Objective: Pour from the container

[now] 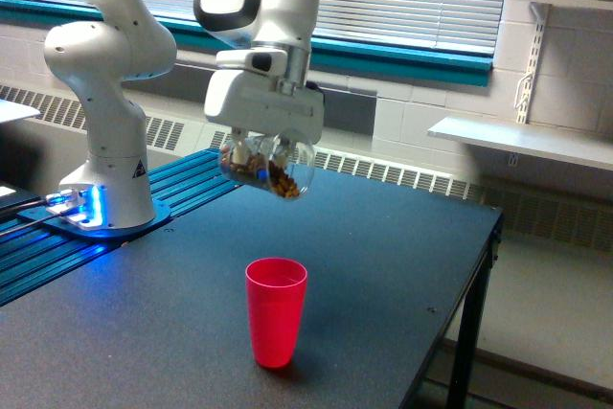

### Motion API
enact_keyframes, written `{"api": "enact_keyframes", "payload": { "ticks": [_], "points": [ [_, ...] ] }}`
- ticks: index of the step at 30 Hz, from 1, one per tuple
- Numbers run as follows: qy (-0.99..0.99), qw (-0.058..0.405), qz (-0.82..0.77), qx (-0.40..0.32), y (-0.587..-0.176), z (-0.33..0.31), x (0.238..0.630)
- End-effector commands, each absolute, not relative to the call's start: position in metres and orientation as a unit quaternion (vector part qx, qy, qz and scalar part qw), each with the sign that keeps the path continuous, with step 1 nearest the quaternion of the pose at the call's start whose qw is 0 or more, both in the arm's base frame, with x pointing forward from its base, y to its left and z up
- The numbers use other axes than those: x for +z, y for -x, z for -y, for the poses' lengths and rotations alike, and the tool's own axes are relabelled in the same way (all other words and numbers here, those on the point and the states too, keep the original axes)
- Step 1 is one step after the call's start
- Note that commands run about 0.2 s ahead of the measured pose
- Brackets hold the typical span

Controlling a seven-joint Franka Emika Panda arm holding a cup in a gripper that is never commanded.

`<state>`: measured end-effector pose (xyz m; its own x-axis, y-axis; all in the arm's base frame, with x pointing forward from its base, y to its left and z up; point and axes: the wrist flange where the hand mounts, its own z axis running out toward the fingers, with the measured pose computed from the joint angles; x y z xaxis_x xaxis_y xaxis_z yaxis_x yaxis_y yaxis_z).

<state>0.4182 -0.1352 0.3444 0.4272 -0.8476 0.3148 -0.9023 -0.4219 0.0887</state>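
Clear mug (265, 166) with brownish contents hangs tilted, clamped in the gripper (261, 148), above and behind the red cup (276, 310); bring its lip over the cup before tipping further.

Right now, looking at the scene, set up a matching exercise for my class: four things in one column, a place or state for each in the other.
Things:
1. clear cup
2. red cup
3. arm base
4. shelf

States:
A. glowing blue at its foot
B. fixed on the wall
C. upright on the table
D. tilted in the air, brown bits inside

Pairs: 1-D, 2-C, 3-A, 4-B
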Motion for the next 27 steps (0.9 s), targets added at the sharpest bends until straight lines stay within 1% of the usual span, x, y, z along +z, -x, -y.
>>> {"api": "enact_keyframes", "payload": {
  "ticks": [1,27],
  "points": [
    [-0.833,0.119,0.53,0.106,-0.416,0.157,0.341],
    [-0.824,0.125,0.547,0.081,-0.411,0.212,0.324]
  ]
}}
